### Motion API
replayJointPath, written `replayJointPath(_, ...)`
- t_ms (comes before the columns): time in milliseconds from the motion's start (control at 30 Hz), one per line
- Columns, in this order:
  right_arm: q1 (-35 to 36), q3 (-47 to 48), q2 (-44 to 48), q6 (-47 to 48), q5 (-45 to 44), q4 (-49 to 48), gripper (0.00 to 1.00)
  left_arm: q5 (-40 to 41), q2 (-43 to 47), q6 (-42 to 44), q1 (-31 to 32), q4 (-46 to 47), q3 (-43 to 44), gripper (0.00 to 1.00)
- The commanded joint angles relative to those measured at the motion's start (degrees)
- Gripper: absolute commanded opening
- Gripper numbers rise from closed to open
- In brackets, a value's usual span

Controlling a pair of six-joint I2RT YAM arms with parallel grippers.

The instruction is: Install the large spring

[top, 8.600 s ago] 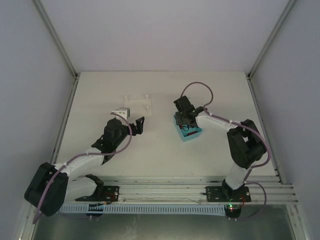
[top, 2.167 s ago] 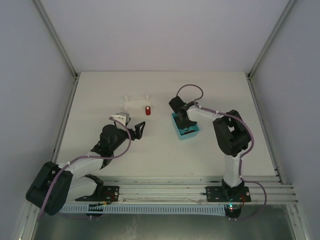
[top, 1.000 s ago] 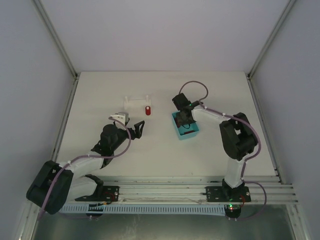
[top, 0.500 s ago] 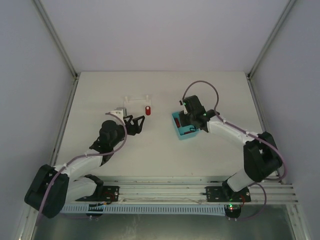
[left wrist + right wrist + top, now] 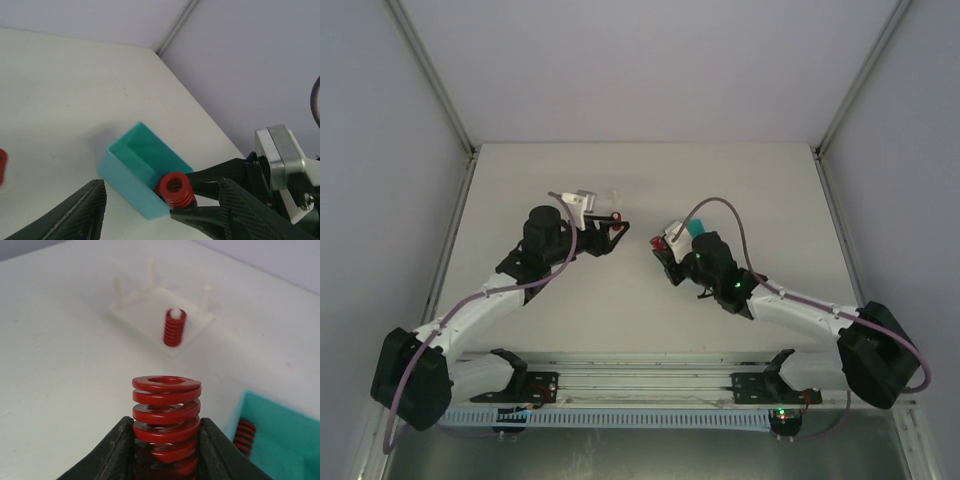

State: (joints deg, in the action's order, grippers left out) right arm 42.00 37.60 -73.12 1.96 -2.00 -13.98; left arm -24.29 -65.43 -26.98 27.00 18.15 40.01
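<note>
My right gripper (image 5: 164,429) is shut on the large spring (image 5: 165,407), a thick red coil held upright above the table. In the top view this right gripper (image 5: 663,249) hangs just left of the teal bin (image 5: 697,229). The white peg fixture (image 5: 162,315) lies beyond it, with a smaller red spring (image 5: 174,328) on one peg. My left gripper (image 5: 611,229) hovers over the fixture, jaws apart and empty. In the left wrist view the left gripper (image 5: 165,212) faces the held large spring (image 5: 175,190), which is apart from its fingers.
The teal bin (image 5: 272,432) holds another red spring (image 5: 244,435). Grey walls close in the table on three sides, and a rail runs along the near edge (image 5: 650,385).
My right arm has lifted the large spring out of the bin and swung left and nearer. My left gripper has moved forward over the fixture, and its jaws have narrowed.
</note>
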Motion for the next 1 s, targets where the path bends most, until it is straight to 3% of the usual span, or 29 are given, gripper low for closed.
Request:
replayJointPath(0, 2.6, -2.6, 2.1, 7.3, 0.9, -13.7, 0.17, -5.6, -1.3, 2.6, 2.3, -7.2, 3.8, 0.64)
replayJointPath(200, 4.3, -3.3, 1.8, 9.6, 1.2, -15.5, 0.17, -5.7, -5.5, 4.2, 6.9, -10.5, 7.3, 0.67)
replayJointPath(600, 6.8, -3.6, 1.0, 13.6, 1.3, -16.3, 0.16, -4.3, -10.8, 2.9, 9.3, -9.3, 9.2, 0.59)
replayJointPath(967, 7.4, -3.9, 1.1, 14.6, 0.9, -16.8, 0.16, -2.6, -10.4, -0.1, 9.2, -6.2, 7.6, 0.41)
